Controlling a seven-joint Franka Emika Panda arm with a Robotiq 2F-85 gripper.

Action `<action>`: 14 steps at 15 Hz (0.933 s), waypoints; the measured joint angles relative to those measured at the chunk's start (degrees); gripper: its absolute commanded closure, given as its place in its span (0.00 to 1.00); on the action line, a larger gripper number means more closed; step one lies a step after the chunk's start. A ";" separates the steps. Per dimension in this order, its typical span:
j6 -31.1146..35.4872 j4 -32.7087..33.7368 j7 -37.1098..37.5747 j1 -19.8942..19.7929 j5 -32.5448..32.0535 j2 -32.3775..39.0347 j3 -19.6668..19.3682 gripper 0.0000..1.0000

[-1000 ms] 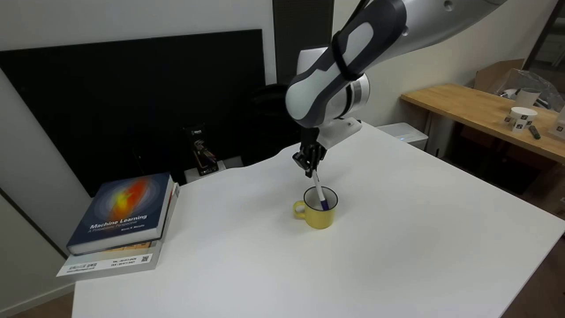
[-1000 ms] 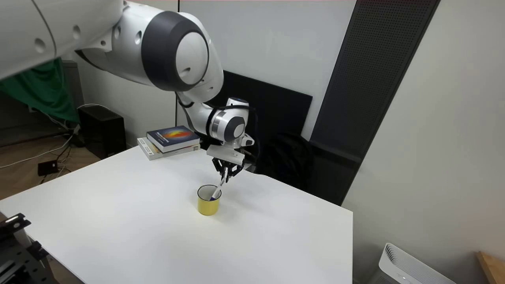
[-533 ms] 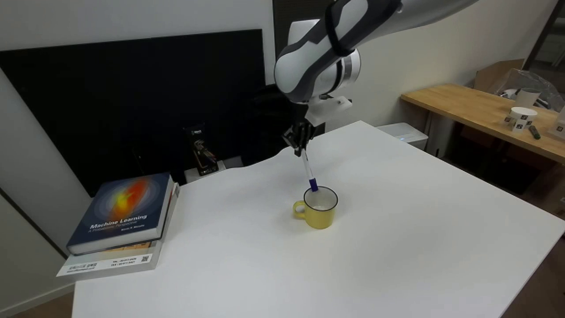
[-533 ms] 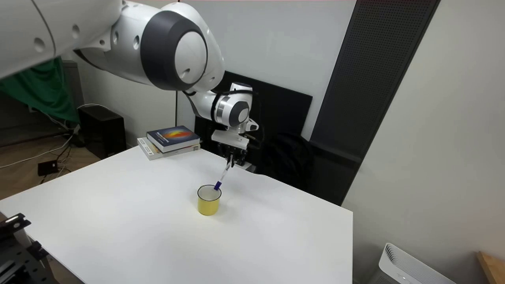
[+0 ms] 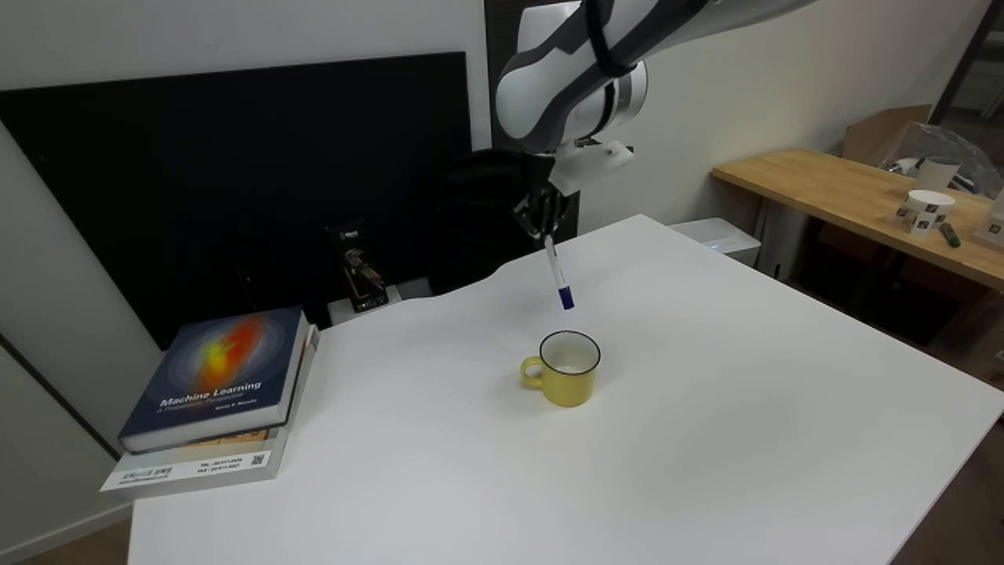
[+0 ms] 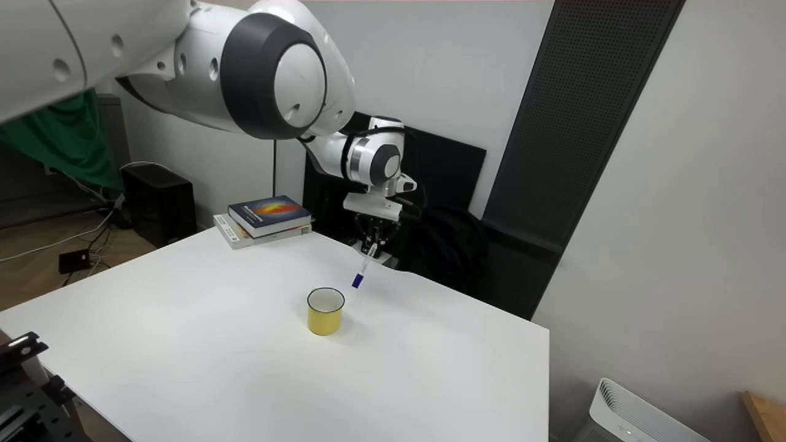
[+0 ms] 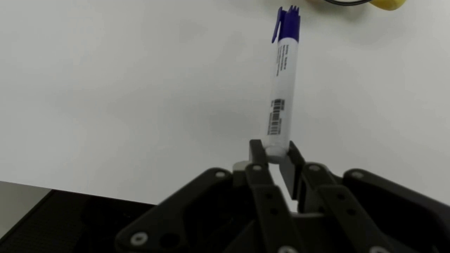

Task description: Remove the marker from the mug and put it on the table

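My pincer (image 7: 275, 151) is clamped on the marker (image 7: 284, 80) near its white tip; the marker slants down from the pincer, blue end lowest, out of the mug (image 5: 566, 383) and above the table (image 5: 439, 471). With so little of it held, I'd expect it to swivel or slip should the blue end meet the table first. Letting go up here could set it rolling off the table's edge, near behind the pincer. The mug, below and ahead of the pincer, is what I could knock; the books (image 6: 267, 223), well off to one side, look out of my path.
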 measured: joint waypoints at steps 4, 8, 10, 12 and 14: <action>-0.01 0.06 0.45 -0.83 -0.96 0.36 -2.00 0.96; -0.02 -0.02 0.46 -3.27 -1.19 1.76 -3.09 0.96; -0.08 -0.04 0.46 -4.87 -1.20 2.85 -3.19 0.96; -0.36 -0.02 0.46 -6.28 -1.19 4.10 -3.20 0.96; -1.18 0.06 0.46 -7.41 -1.08 5.44 -3.12 0.96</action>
